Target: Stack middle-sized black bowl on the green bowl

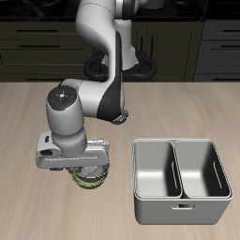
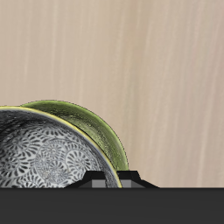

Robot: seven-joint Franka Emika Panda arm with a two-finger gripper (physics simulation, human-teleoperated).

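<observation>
The green bowl (image 1: 95,182) sits on the table near the front edge, mostly covered by my hand. In the wrist view its yellow-green rim (image 2: 98,128) curves around the middle-sized black bowl (image 2: 51,157), whose silvery mottled inside faces up. The black bowl lies inside the green bowl's rim; I cannot tell whether it rests on it. My gripper (image 1: 84,171) is low over both bowls. Its fingertips (image 2: 118,180) stand close together at the black bowl's rim, so it looks shut on that rim. Of the other two dark bowls, one is mostly hidden by my arm and one is out of sight.
A grey two-compartment bin (image 1: 179,178) stands on the table beside the bowls, near the front edge. Dark cabinets (image 1: 37,42) run along the back. My arm (image 1: 98,94) hides part of the table behind the bowls.
</observation>
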